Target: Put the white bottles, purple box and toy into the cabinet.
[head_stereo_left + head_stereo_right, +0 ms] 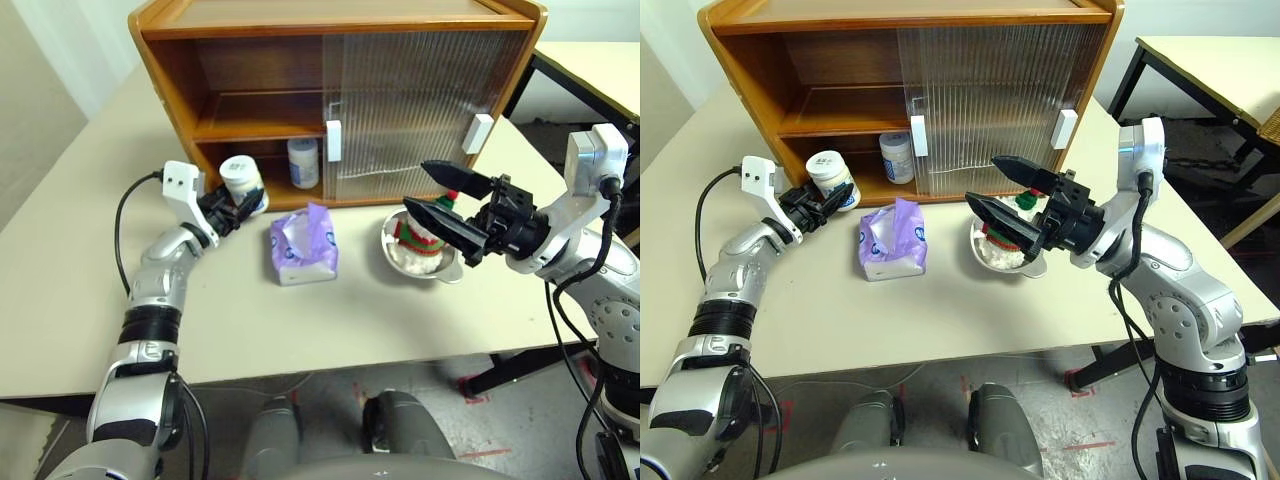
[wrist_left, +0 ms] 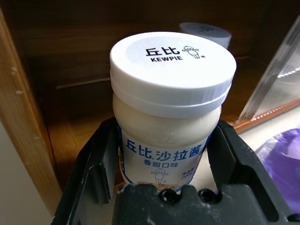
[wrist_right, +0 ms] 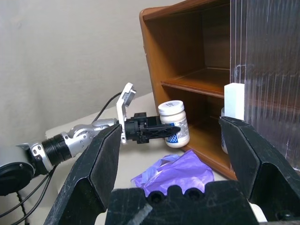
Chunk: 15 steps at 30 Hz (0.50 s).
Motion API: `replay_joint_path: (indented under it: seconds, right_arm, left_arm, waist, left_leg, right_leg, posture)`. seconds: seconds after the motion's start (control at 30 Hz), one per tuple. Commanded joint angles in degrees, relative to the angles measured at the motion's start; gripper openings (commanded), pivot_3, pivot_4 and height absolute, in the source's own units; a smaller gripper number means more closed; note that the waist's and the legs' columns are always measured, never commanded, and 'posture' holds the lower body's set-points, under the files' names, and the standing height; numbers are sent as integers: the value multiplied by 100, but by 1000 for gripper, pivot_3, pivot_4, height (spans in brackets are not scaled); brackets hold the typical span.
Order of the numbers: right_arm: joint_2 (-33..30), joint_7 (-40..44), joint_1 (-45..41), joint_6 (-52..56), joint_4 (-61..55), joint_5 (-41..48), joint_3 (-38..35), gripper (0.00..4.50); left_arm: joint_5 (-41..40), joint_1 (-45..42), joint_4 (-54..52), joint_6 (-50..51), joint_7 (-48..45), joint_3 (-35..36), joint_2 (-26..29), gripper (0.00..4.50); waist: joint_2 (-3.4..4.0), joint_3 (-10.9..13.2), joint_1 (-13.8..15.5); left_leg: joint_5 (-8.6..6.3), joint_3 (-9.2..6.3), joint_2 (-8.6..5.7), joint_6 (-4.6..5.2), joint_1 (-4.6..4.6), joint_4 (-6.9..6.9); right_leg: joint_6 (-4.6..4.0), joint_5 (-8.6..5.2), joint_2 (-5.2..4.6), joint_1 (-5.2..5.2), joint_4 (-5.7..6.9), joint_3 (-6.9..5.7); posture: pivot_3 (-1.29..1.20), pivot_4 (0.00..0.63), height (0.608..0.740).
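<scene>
My left gripper [image 1: 247,206] is shut on a white bottle [image 1: 242,178], its black fingers [image 2: 96,171] clamping the labelled body [image 2: 165,154] below the lid. It holds the bottle upright just in front of the open left half of the orange-brown cabinet [image 1: 340,22], at the level of the lower shelf. A second white bottle [image 1: 303,163] stands inside on that lower shelf. The purple box [image 1: 303,246] lies on the table in front of the cabinet. To its right the toy [image 1: 421,232] sits in a bowl. My right gripper [image 1: 416,187] hangs open above the toy, holding nothing.
The steel bowl [image 1: 443,265] under the toy stands on the pale table [image 1: 80,300]. The cabinet's ribbed sliding doors [image 1: 420,110] cover its right half. A second table [image 1: 600,62] stands at the back right. A black cable [image 1: 122,225] loops from my left wrist.
</scene>
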Motion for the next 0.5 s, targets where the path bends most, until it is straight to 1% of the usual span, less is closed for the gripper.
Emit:
replay_joint_path:
  seconds: [0.03, 0.23, 0.37, 0.5]
  right_arm:
    - [-19, -19, 91, -89, -138, 2, -97, 4500]
    - [-23, -43, 136, -106, -168, 7, -112, 4500]
    - [-18, -63, 154, -115, -181, 5, -112, 4500]
    - [-24, -80, 169, -114, -194, 15, -127, 4500]
  left_arm:
    - [158, -132, 116, -258, 171, 24, -57, 3063]
    - [272, -260, 321, -384, 423, 33, -196, 3063]
    - [525, -417, 625, -642, 732, -15, -249, 3063]
    - [594, -594, 867, -744, 942, 5, -346, 3063]
  waist:
    - [-2, -1, -5]
    - [-4, -2, -5]
    - [-10, -3, -6]
    - [-16, -3, -10]
  left_leg:
    - [0, 0, 0, 0, 0, 0]
    - [0, 0, 0, 0, 0, 1]
    - [0, 0, 0, -1, 0, 1]
    - [0, 0, -1, 0, 0, 1]
  right_leg:
    - [0, 0, 0, 0, 0, 0]
    - [0, 0, -1, 0, 0, 0]
    - [1, 1, 0, 1, 0, -1]
    - [1, 1, -1, 1, 0, 0]
  posture:
    - [-96, 0, 740]
    - [-101, 0, 740]
    - [-105, 0, 740]
    - [-107, 0, 740]
